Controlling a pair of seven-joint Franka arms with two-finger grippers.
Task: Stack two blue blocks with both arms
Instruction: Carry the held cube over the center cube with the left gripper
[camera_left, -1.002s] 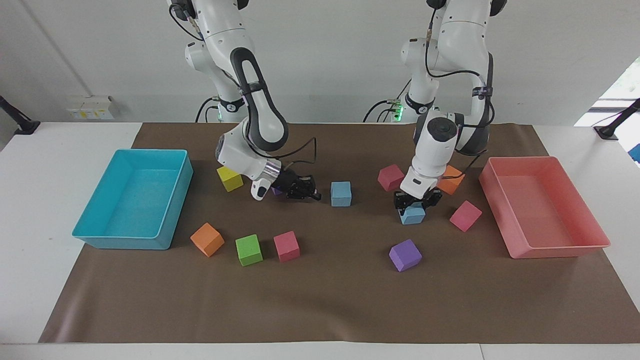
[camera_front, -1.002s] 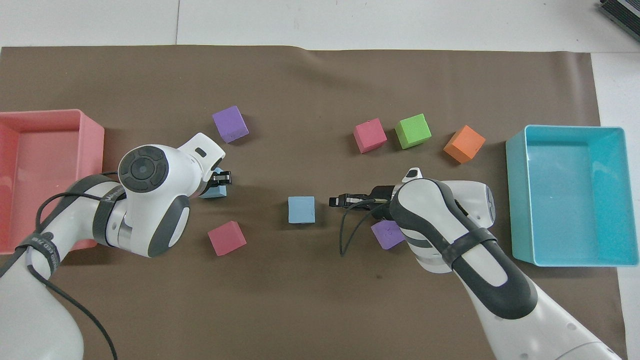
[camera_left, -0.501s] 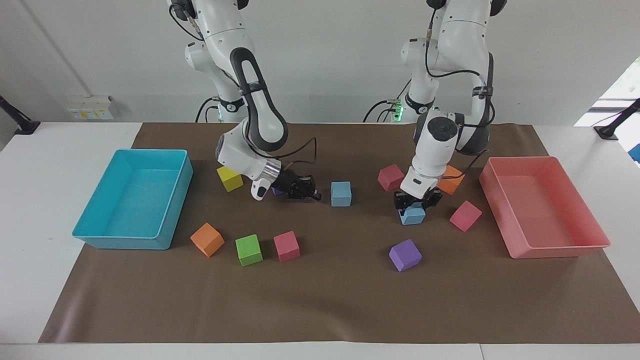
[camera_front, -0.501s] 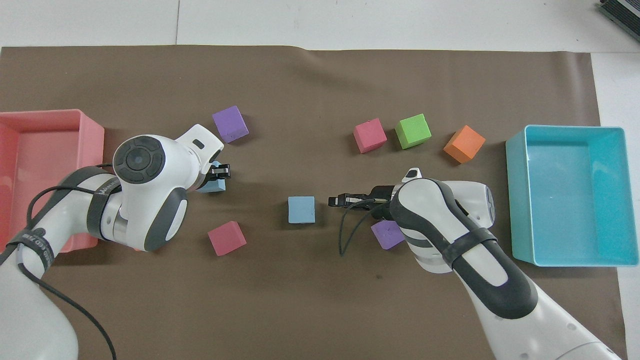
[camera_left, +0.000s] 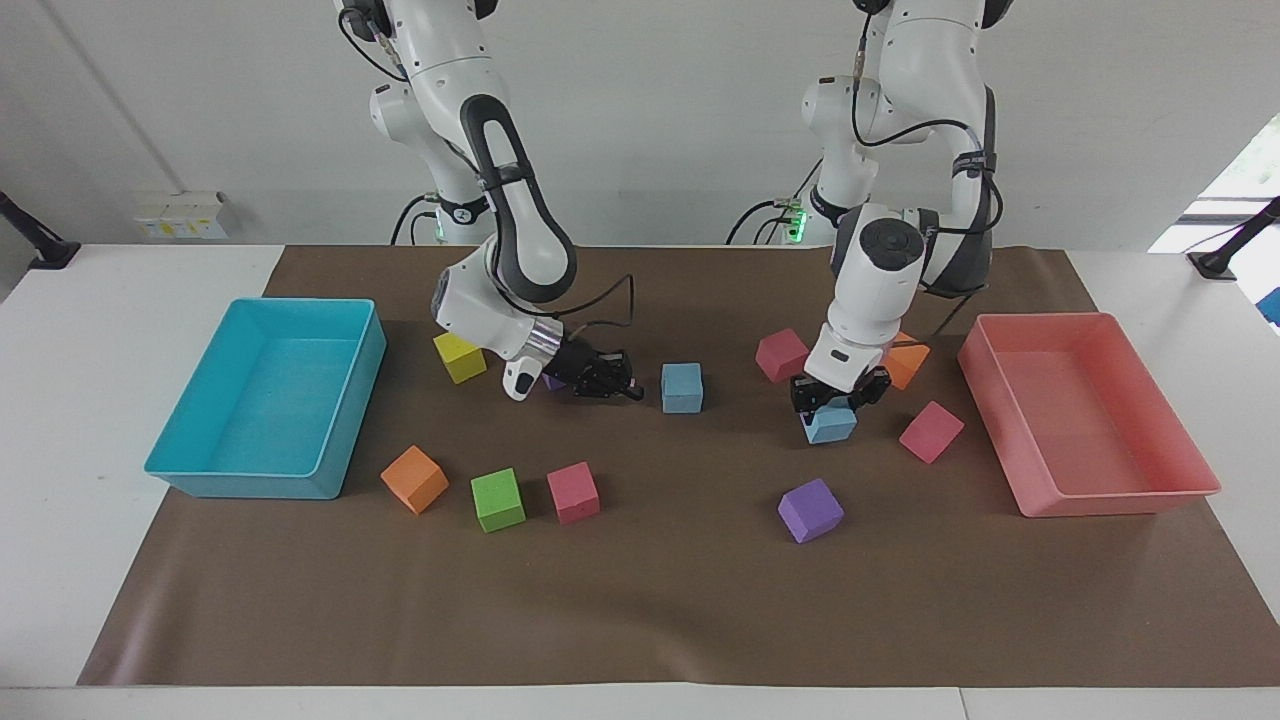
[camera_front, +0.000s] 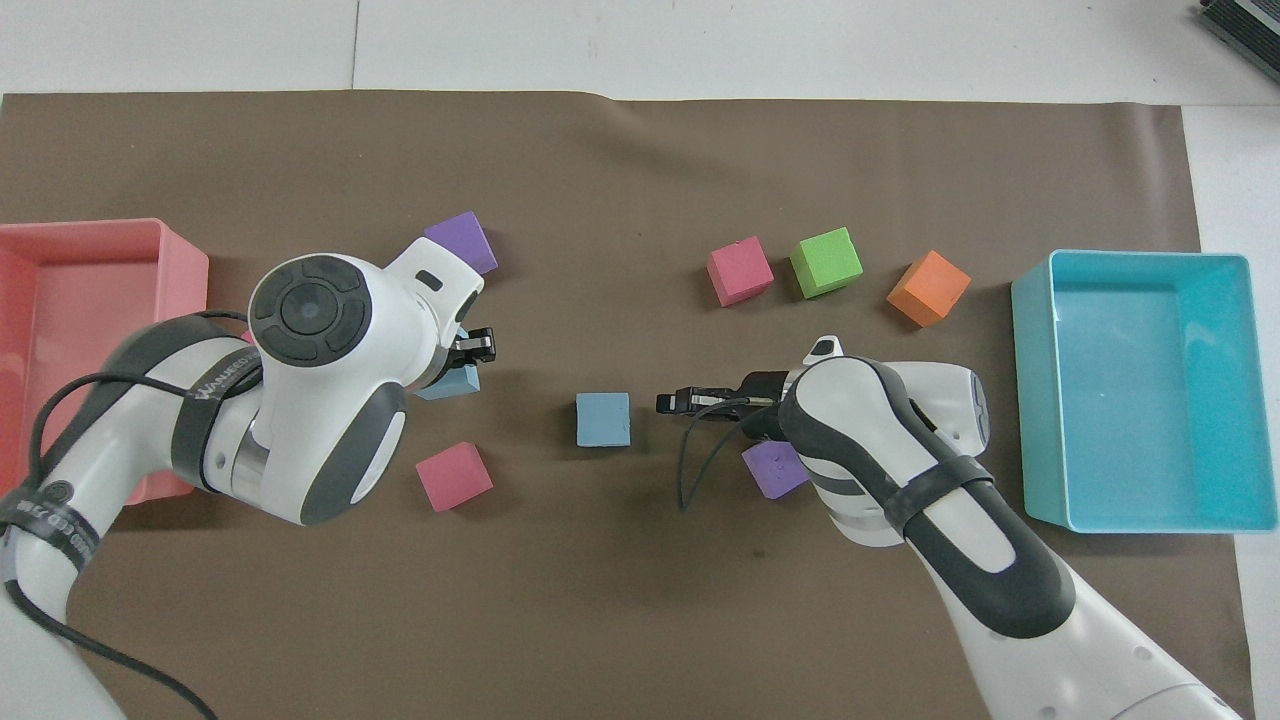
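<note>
One blue block (camera_left: 682, 387) (camera_front: 603, 418) rests on the brown mat near the table's middle. My right gripper (camera_left: 625, 386) (camera_front: 672, 402) lies low and slanted down beside it, toward the right arm's end, a small gap away. The other blue block (camera_left: 830, 425) (camera_front: 457, 382) is in my left gripper (camera_left: 828, 402) (camera_front: 470, 352), which is shut on it from above and holds it well above the mat. In the overhead view the left arm's wrist hides most of that block.
A cyan tray (camera_left: 240, 480) stands at the right arm's end and a pink tray (camera_left: 1110, 497) at the left arm's end. Loose cubes lie around: yellow (camera_left: 459, 357), orange (camera_left: 413, 478), green (camera_left: 497, 498), pink (camera_left: 572, 491), purple (camera_left: 810, 509), pink (camera_left: 930, 431).
My left gripper has risen with its blue block and moved toward the table's middle. The right arm has barely moved.
</note>
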